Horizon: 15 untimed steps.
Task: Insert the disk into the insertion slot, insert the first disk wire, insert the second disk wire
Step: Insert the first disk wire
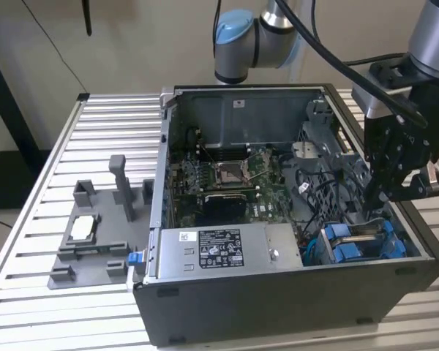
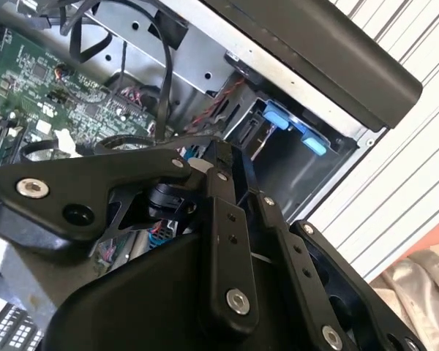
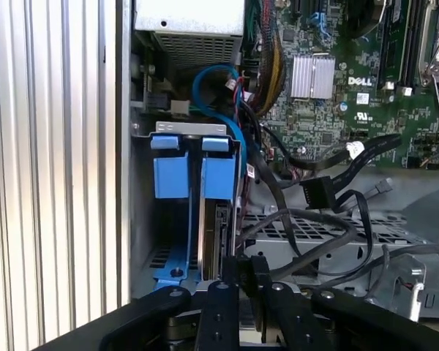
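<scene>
The disk (image 3: 221, 241) stands edge-on in the insertion slot (image 3: 177, 252) of the drive cage, and its blue carrier tabs (image 3: 183, 175) sit at the bay's far end. In the exterior view the blue carrier (image 1: 353, 245) shows in the case's front corner on that view's right. My gripper (image 1: 383, 194) hangs just above that cage. In the first wrist view the gripper (image 3: 247, 269) is at the disk's near end, fingers closed with the disk's edge between them. It also shows in the second wrist view (image 2: 212, 155), near more blue tabs (image 2: 289, 124). A loose black wire connector (image 3: 318, 192) lies beside the cage, with a second connector (image 3: 380, 186) past it.
The open computer case (image 1: 293, 292) sits on a slatted metal table (image 1: 102, 131). Inside it are the motherboard (image 1: 227, 179), a power supply (image 1: 219, 248) and a tangle of black cables (image 1: 329, 194). A grey fixture (image 1: 95, 234) stands on the table at the exterior view's left.
</scene>
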Tool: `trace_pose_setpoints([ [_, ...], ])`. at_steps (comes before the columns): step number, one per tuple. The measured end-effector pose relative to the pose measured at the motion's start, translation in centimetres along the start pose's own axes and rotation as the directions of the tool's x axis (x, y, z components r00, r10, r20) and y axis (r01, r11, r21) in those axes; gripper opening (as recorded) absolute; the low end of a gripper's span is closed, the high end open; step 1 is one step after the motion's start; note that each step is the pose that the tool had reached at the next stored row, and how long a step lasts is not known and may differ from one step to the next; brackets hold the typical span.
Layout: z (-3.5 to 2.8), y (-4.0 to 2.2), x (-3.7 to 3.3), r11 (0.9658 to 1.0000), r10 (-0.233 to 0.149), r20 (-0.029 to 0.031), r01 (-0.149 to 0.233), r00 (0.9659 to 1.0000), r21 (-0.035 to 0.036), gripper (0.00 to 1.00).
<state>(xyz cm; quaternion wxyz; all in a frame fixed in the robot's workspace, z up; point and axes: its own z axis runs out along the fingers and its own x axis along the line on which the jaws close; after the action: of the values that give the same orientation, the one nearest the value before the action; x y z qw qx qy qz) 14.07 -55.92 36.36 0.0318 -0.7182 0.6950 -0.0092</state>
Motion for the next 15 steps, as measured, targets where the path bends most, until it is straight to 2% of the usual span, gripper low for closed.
trace_pose_setpoints([
  [1, 0.08, -0.12, 0.10, 1.0000, 0.000, 0.0002, 0.000, 1.0000, -0.0052, 0.19],
  [4, 0.44, -0.32, 0.41, 0.9999, 0.001, 0.0003, -0.001, 1.0000, -0.0116, 0.19],
  [8, 1.10, -0.48, 0.58, 0.9999, 0.007, 0.0000, -0.007, 1.0000, -0.0135, 0.19],
  [12, 1.58, -0.61, 0.62, 0.9997, 0.015, -0.0003, -0.015, 0.9999, -0.0207, 0.19],
  [15, 1.91, -0.79, 0.64, 0.9995, 0.021, -0.0006, -0.021, 0.9998, -0.0219, 0.19],
])
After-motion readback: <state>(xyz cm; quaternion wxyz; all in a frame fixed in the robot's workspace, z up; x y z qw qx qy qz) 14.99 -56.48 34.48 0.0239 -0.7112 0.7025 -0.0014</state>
